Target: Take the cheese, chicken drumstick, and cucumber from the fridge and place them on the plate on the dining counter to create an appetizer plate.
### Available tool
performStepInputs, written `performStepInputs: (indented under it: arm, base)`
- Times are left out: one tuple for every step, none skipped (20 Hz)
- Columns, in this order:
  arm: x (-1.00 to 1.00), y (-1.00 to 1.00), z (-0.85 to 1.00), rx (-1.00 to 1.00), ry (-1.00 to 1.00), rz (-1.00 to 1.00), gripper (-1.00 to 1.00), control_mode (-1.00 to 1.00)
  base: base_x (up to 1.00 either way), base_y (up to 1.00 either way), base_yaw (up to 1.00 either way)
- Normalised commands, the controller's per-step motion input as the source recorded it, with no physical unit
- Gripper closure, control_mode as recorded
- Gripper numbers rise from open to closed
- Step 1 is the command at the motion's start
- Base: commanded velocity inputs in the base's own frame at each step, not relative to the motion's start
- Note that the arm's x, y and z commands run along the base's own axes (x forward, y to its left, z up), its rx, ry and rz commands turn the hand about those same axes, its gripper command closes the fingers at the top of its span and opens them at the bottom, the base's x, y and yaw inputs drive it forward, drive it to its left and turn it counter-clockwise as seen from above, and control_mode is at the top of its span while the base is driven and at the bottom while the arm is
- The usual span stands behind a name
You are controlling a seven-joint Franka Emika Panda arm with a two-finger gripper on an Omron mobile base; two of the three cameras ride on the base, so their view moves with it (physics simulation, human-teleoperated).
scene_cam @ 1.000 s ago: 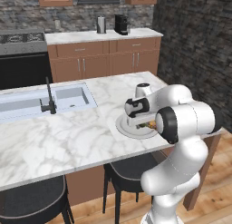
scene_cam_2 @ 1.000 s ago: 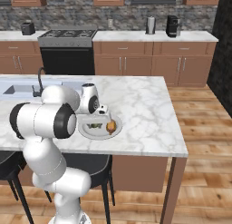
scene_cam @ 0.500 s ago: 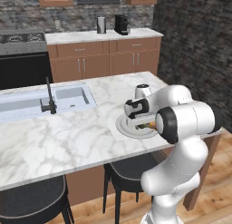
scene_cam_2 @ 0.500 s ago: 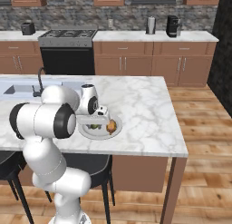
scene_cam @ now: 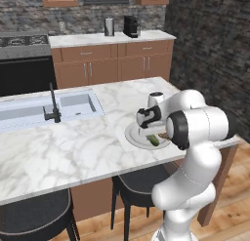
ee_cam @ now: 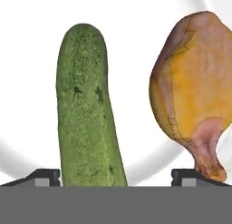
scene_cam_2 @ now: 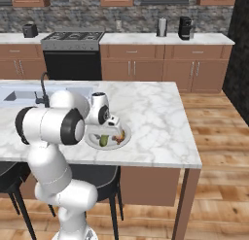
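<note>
Gripper [ee_cam: 115,175] spread wide, holding nothing, directly above the plate [ee_cam: 131,19]. Cucumber [ee_cam: 88,109] lies between its fingertips, beside the left one; chicken drumstick [ee_cam: 192,87] lies near the right fingertip.

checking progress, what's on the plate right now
On the plate: the cucumber and the chicken drumstick, side by side. No cheese visible; the arm covers part of it.

Cucumber [scene_cam_2: 103,140] and chicken drumstick [scene_cam_2: 118,136] on plate [scene_cam_2: 96,143], dining counter [scene_cam_2: 155,127]; tool [scene_cam_2: 115,128] just above.
</note>
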Motion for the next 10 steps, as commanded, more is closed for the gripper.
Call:
performStepInputs:
  arm:
    - [-0.64, 0.0, 0.61, 0.0, 0.0, -0.03, -1.0, -1.0]
    - [-0.74, 0.0, 0.71, 0.0, 0.0, -0.02, -1.0, -1.0]
    - [-0.88, 0.0, 0.85, 0.0, -0.01, -0.01, -1.0, -1.0]
    - [-0.84, 0.0, 1.0, 0.0, -0.01, 0.0, -1.0, -1.0]
    - [-0.89, 0.03, 1.0, 0.0, -0.04, 0.0, -1.0, -1.0]
    - [-0.89, 0.0, 1.0, 0.0, -0.05, 0.0, -1.0, -1.0]
    - [-1.0, 0.0, 1.0, 0.0, -0.07, 0.0, -1.0, -1.0]
    - [-1.0, 0.0, 1.0, 0.0, -0.12, -0.01, -1.0, -1.0]
    - [-1.0, 0.0, 1.0, 0.0, -0.19, -0.03, -1.0, -1.0]
    - [-1.0, 0.0, 1.0, 0.0, -0.19, -0.05, -1.0, -1.0]
  base:
    - [0.0, 0.0, 0.0]
    - [0.0, 0.0, 0.0]
    - [0.0, 0.0, 0.0]
    - [0.0, 0.0, 0.0]
    - [0.0, 0.0, 0.0]
    - [0.0, 0.0, 0.0]
    - [0.0, 0.0, 0.0]
    - [0.0, 0.0, 0.0]
    - [0.0, 0.0, 0.0]
    - [0.0, 0.0, 0.0]
